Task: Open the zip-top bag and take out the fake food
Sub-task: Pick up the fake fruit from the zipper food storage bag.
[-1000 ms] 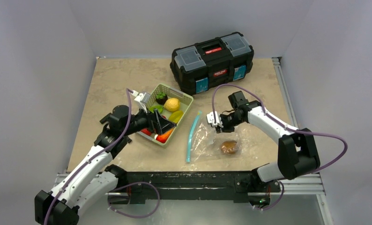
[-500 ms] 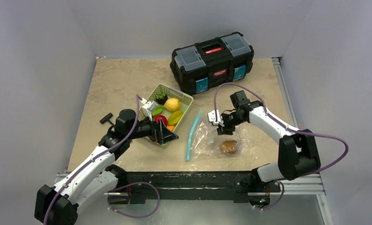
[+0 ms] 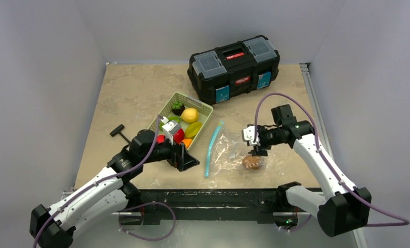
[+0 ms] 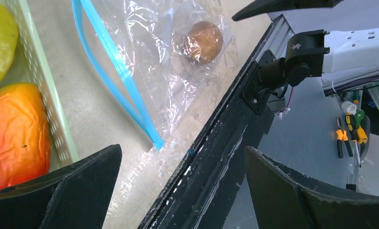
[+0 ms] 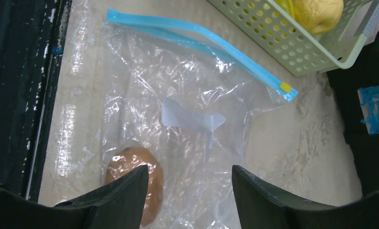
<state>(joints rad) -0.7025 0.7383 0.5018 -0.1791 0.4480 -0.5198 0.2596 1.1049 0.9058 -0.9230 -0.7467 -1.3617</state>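
one brown piece left in the bag, right claw over it

location. the zip-top bag [image 3: 229, 150] lay flat on the table between your two arms, just right of the green basket [image 5: 283, 43]. its teal zip strip [image 3: 211, 150] ran near to far along the bag's left edge, so the mouth faced left. the brown piece [image 3: 252, 163] sat in the near right corner, the end farthest from that mouth.

claws. your right claw [image 3: 258, 150] hung over the bag, just far of the brown piece, fingers part open and holding nothing. your left claw [image 3: 187, 160], wide and also empty, stood by the basket's near corner. it was the nearer one to the zip strip.

bearing for the move. the piece would likely have to travel left, across the bag, to reach the mouth.

not made out. in the wrist views the two blue tracks looked parted, but you could not tell whether the mouth was open along its whole length. the right fingertips did not touch the film. crinkle and glare could have hidden a smaller piece.
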